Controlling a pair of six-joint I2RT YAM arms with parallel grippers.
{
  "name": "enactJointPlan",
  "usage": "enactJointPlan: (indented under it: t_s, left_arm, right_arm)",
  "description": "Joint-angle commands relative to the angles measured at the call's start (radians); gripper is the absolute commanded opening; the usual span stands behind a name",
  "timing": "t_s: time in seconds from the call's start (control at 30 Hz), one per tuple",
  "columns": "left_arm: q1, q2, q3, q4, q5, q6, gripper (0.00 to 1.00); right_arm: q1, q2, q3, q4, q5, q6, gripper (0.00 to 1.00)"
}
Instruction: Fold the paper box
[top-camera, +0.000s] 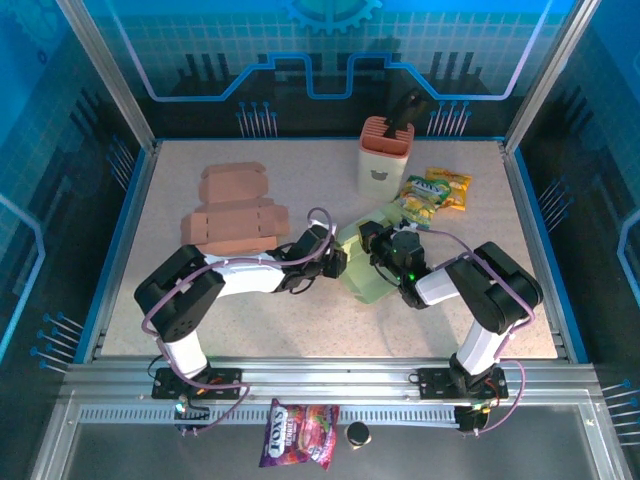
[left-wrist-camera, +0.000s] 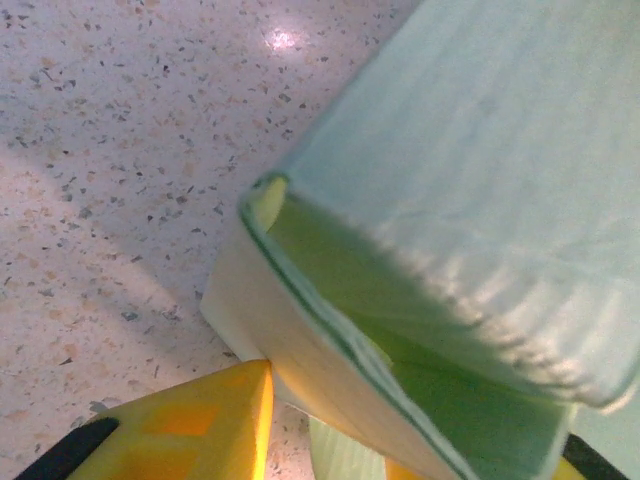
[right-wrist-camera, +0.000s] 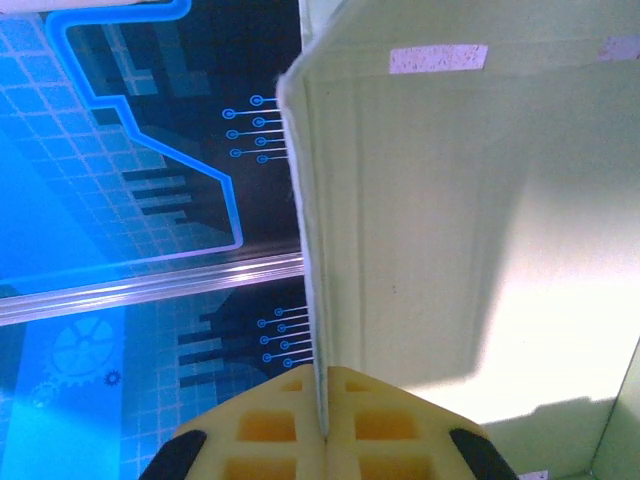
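The pale green paper box (top-camera: 368, 280) lies in the middle of the surface (top-camera: 230, 325). The right pincer (right-wrist-camera: 325, 400) pinches one flap and the left pincer (left-wrist-camera: 330, 440) is part open at its wall. It seems best to hold the wall steady and turn the flap slowly along its crease.

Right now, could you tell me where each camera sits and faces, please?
Top external: above and behind, looking down at the table; both arms, left tool and right tool on the paper box.
Left wrist: behind the left tool, facing down at box wall and table; yellow fingers show.
Right wrist: behind the right tool, facing the blue wall along a pinched box panel.
All share the box.
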Motion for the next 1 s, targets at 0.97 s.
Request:
enactJointPlan:
  t_s: [0.97]
  left_arm:
    - [-0.041, 0.123, 0.153, -0.081, -0.254, -0.153, 0.25]
  right_arm:
    - [0.055, 0.052, 0.015, -0.005, 0.056, 0.018, 0.0]
